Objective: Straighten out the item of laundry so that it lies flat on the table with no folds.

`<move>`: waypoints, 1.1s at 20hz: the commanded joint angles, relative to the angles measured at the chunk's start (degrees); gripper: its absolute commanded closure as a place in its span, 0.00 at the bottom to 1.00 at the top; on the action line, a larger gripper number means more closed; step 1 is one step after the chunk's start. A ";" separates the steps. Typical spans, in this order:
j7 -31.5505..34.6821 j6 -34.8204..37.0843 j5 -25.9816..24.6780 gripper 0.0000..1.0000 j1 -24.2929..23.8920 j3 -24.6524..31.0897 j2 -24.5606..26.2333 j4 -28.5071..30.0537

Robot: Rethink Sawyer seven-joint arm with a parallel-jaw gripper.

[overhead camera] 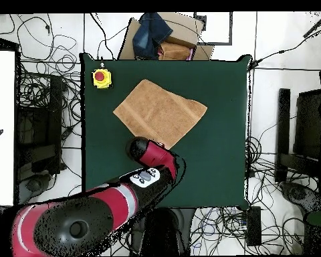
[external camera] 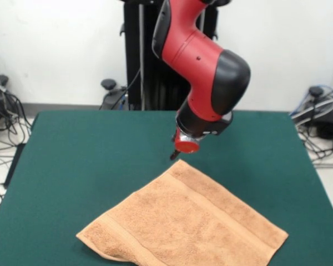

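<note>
1. Front view: peach-orange towel [external camera: 183, 221] spread out on the green table [external camera: 89, 160], turned like a diamond, close to the near edge.
2. Same view: one stripe band near each short end, both easy to see. Left corner near the bottom a bit thick and lifted, maybe a small fold there; hard to say for sure.
3. Same view: red and black arm [external camera: 202, 66] reaching down from above, with the gripper [external camera: 175, 154] just past the far corner of the towel, very close to it. Touching the cloth or not: cannot tell.
4. Same view: only a dark little tip showing under the red round part. Spread or pressed together: cannot tell. Nothing seen held in it.
5. Overhead view: towel [overhead camera: 160, 112] lying in the upper middle of the table [overhead camera: 223, 147], tilted, four corners showing, almost flat all over.
6. Same view: yellow box with a red button [overhead camera: 101, 78] on the table near one corner, apart from the towel. Arm [overhead camera: 150, 155] over the towel's corner nearest the robot, hiding the gripper.
7. Same view: boxes and a dark cloth [overhead camera: 164, 37] past the far edge of the table, off the top.
8. Guess on the job: nearly done. Big folds gone. Left to do, maybe: smoothing that one thick corner, then pulling the arm away.
</note>
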 commanded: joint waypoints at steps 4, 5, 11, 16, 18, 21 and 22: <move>9.70 -0.74 -0.02 0.00 1.12 3.44 3.33 -3.79; 9.65 -0.96 0.16 0.00 1.03 3.74 3.34 -3.74; 10.99 -0.06 1.36 0.00 1.58 4.91 4.36 -5.79; 11.66 -1.35 2.32 0.00 1.42 5.44 6.65 -8.52; 11.45 -1.99 2.42 0.00 1.21 5.85 6.60 -8.43; 12.76 -0.28 2.65 0.00 1.92 4.83 7.22 -10.02; 13.33 0.71 2.67 0.00 2.16 4.26 7.44 -10.68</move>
